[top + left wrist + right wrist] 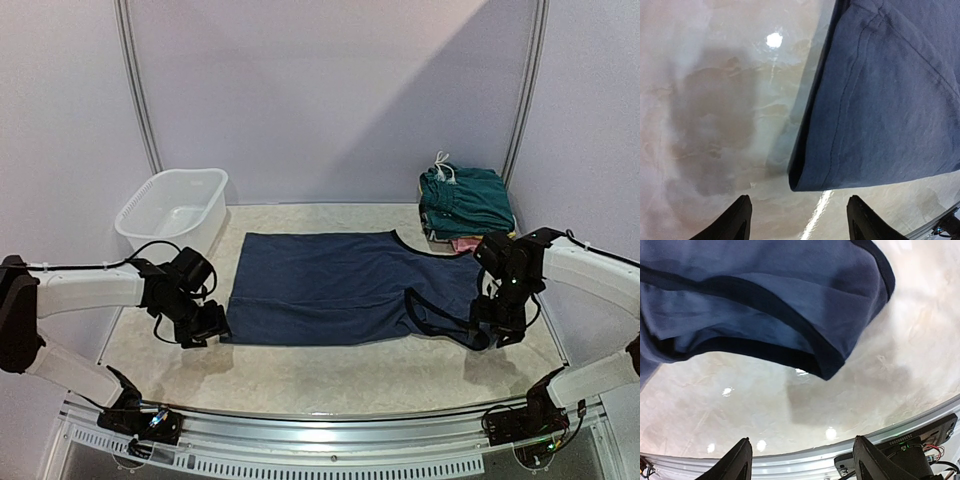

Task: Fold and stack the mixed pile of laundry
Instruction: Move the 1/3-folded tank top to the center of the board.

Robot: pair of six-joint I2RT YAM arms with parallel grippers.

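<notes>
Across the middle of the table (330,375) a navy shirt (330,285) lies spread flat and sideways, hem to the left and neck and armholes to the right. The teal shorts (470,198) sit already folded at the far right, stacked on some pink cloth (466,244); a white tub (175,205) stands at the far left.

The left gripper (200,328) hovers just beside the shirt's near-left hem corner, its jaws spread apart and holding nothing. The right gripper (497,325) hangs over the near-right end, by the dark-trimmed armhole loop, also released and empty.

The step in hand looks like taking the near edge at both ends to fold it over toward the far edge. To do it well, the left jaws should slide in low and pinch the whole hem corner, both layers if there are two, not just the top one. The right should take the body cloth by the armhole, not only the loose trim, which would likely stretch and sag. Both ends should rise together, keeping the edge taut, and the right arm needs to stay clear of the shorts stack.
</notes>
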